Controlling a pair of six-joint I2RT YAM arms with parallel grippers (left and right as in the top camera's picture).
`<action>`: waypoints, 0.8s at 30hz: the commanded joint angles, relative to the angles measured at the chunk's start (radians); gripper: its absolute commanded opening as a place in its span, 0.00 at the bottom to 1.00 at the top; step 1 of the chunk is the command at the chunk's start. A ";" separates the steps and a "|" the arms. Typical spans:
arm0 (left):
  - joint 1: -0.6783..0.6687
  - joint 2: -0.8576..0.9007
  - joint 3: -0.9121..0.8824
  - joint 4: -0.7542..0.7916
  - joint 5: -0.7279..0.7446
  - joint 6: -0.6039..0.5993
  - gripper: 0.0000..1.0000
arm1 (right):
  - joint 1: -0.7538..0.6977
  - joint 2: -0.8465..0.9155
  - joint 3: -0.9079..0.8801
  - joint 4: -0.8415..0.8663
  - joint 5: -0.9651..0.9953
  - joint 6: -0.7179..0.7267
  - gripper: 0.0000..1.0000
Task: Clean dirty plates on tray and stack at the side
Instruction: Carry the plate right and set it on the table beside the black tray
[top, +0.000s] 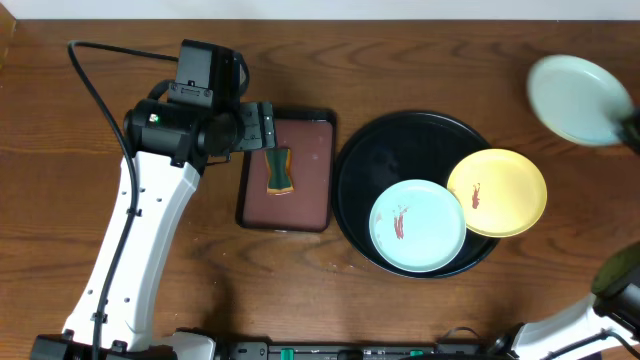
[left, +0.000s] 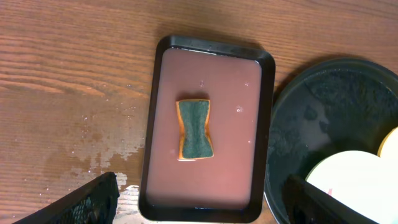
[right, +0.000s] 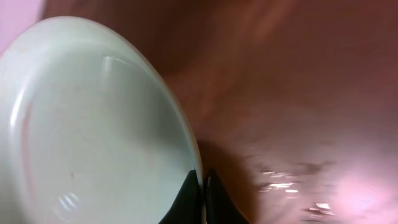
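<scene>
A mint plate (top: 578, 98) is pinched at its rim by the right pincer (right: 203, 198), right of the black tray (top: 365, 150), seemingly for stacking; two smeared plates (top: 417, 225) remain there, while the left pincer (left: 199, 202) is held spread above the sponge (left: 194, 129)

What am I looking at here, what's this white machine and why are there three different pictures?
It is a robot with two arms at a wooden table. One picture looks down from above; the other two come from cameras on each wrist. The left gripper hangs open over a small rectangular tray that holds a sponge. Beside it, a big round black tray carries a mint plate and a yellow plate, both with reddish smears. At the far right, the right gripper is shut on the rim of a second mint plate.
</scene>
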 joint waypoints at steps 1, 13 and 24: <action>0.006 -0.003 0.008 -0.002 0.002 0.009 0.85 | -0.066 -0.027 -0.087 -0.003 0.176 -0.039 0.01; 0.006 -0.003 0.008 -0.002 0.002 0.009 0.85 | -0.102 -0.027 -0.338 0.164 0.274 -0.121 0.01; 0.006 -0.003 0.008 -0.002 0.002 0.009 0.85 | -0.101 -0.028 -0.337 0.171 0.177 -0.160 0.33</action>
